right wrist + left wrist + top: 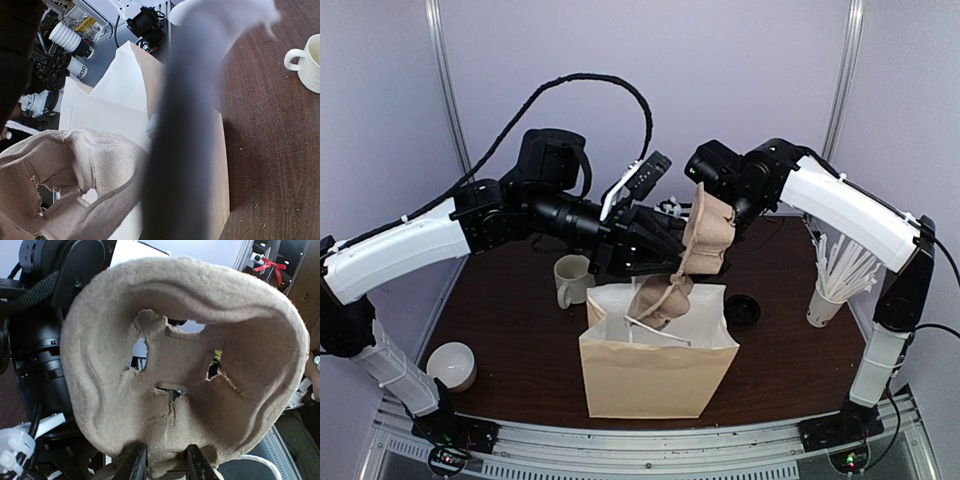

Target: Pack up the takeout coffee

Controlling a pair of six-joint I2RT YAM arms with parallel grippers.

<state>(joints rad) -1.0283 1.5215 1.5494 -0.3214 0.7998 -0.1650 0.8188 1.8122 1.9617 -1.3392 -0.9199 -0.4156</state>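
White shells [840, 205], black joints [500, 215] — black cable [590, 85]; left pincer [165, 466] black.

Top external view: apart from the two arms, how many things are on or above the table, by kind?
Paper bag: 1
Pulp cup carrier, held above the bag: 1
Cream ceramic mug: 1
White cup, no lid on it: 1
Black lid, lying loose: 1
Cup of straws: 1
Total: 6
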